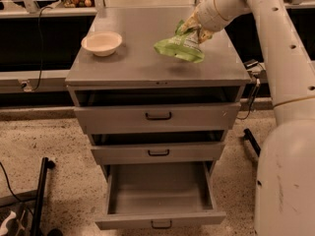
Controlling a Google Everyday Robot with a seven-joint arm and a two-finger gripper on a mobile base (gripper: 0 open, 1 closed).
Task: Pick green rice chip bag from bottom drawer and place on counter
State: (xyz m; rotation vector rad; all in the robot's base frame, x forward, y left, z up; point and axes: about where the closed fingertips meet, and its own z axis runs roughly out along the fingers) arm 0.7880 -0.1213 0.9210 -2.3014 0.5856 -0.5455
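**While the Bag Hangs Above the Counter: Setting It Down**

While the end effector is letting go of the upper edge of the green rice chip bag, the bag hangs tilted to the right of the bowl, well apart from it, over the counter; a shadow beneath the bag suggests its lower edge is just clear of the surface, though contact cannot be ruled out; the bottom drawer, below and in front of the bowl, stands pulled out.

Step in hand, as judged: placement. Lower straight down until the bag's lower edge bears on the counter; finish the release only then, since the glossy bag may otherwise slide; set the drop point well to the right of the bowl yet short of the counter's right edge; withdraw upward, so that the end effector does not drag the bag.
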